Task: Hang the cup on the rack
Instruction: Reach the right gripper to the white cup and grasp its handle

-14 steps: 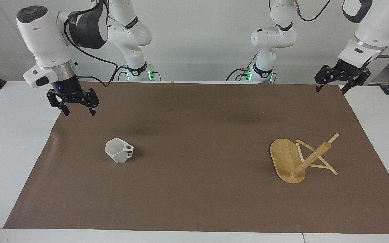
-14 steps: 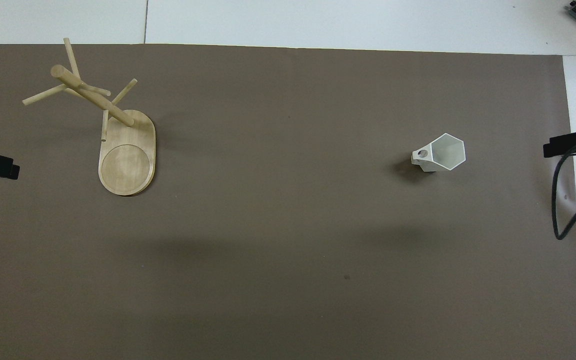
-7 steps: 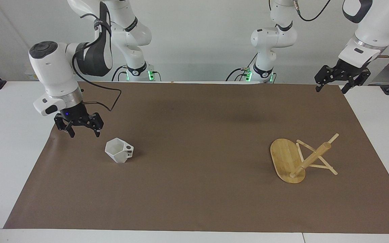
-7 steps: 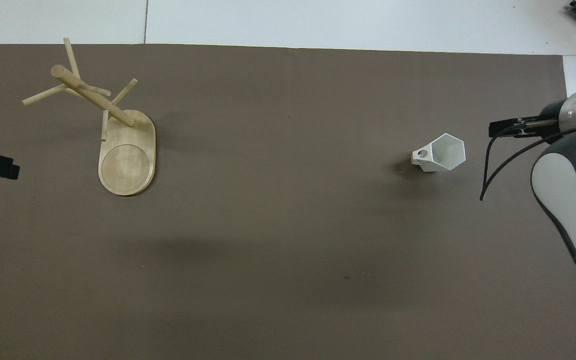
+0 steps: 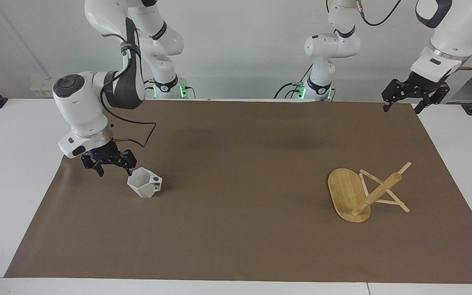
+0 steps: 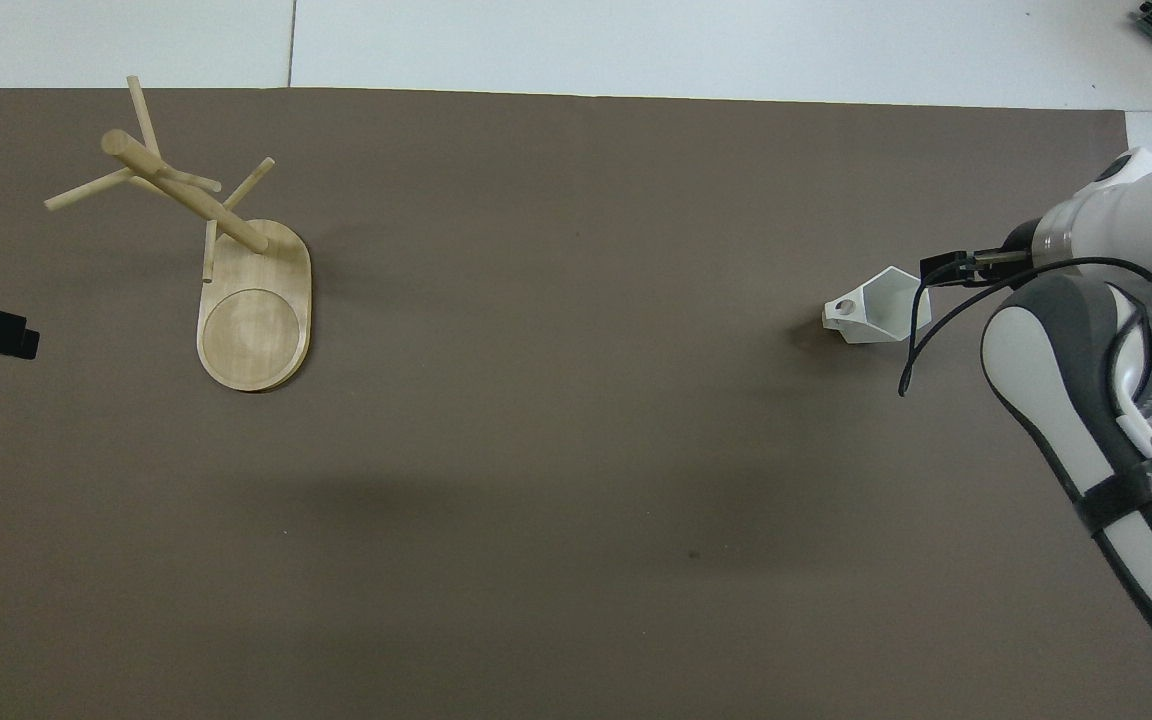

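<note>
The white faceted cup (image 5: pixel 144 183) stands upright on the brown mat toward the right arm's end, with its handle pointing to the table's middle; it also shows in the overhead view (image 6: pixel 874 310). My right gripper (image 5: pixel 113 168) is open and low over the mat, close beside the cup's rim, with nothing in it; the overhead view shows it (image 6: pixel 946 268) at the cup's edge. The bamboo rack (image 5: pixel 352 194) stands toward the left arm's end, its post (image 5: pixel 377 193) and pegs free; it also shows in the overhead view (image 6: pixel 254 305). My left gripper (image 5: pixel 415 98) waits, open, over the mat's side edge.
The brown mat (image 5: pixel 240 229) covers most of the white table (image 5: pixel 10 164). A black cable (image 5: pixel 137 135) loops from the right wrist above the cup. Both arm bases stand at the robots' edge of the table.
My right gripper has come down and moved across the mat's edge to the cup's side. The cup, the rack and my left arm have not moved.
</note>
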`<act>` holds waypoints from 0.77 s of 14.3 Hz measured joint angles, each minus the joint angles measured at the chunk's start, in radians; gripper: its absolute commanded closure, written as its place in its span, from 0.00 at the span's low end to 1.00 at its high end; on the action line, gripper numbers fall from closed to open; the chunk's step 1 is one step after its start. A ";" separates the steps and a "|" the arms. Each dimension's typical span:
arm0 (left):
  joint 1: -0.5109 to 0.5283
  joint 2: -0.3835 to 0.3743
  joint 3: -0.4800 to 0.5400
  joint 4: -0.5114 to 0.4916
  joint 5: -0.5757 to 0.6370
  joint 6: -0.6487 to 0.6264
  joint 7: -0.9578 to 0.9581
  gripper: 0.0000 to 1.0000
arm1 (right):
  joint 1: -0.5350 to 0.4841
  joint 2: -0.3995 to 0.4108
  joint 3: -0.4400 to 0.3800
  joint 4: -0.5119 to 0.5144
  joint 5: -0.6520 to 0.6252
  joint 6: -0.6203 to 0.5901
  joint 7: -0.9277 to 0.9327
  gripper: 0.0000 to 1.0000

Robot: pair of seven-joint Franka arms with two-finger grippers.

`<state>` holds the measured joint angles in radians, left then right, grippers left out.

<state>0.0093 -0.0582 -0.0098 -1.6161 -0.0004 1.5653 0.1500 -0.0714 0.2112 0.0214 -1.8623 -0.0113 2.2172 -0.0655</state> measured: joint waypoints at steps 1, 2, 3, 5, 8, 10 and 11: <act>0.000 0.000 0.000 0.000 0.000 0.000 0.000 0.00 | 0.000 0.006 0.000 -0.014 0.000 0.014 0.000 0.00; 0.000 0.000 0.000 0.000 0.000 0.000 0.000 0.00 | 0.000 0.012 0.000 -0.023 0.000 0.023 0.001 0.00; 0.000 0.000 0.000 0.000 0.000 0.000 0.000 0.00 | 0.000 0.019 0.000 -0.030 0.000 0.028 0.001 0.00; 0.000 0.000 0.000 0.000 0.000 0.000 0.000 0.00 | 0.000 0.031 0.000 -0.043 0.000 0.048 0.012 0.00; 0.000 0.000 0.000 0.000 0.000 0.000 0.000 0.00 | 0.000 0.053 0.000 -0.058 0.000 0.087 0.024 0.00; 0.000 0.000 0.000 0.000 0.000 0.000 0.000 0.00 | 0.000 0.069 0.000 -0.059 0.000 0.108 0.024 0.04; 0.000 0.000 0.000 0.000 0.000 0.000 0.000 0.00 | 0.000 0.073 0.000 -0.059 0.000 0.111 0.024 0.15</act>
<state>0.0093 -0.0582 -0.0097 -1.6161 -0.0004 1.5653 0.1500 -0.0714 0.2840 0.0214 -1.9217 -0.0112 2.3286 -0.0410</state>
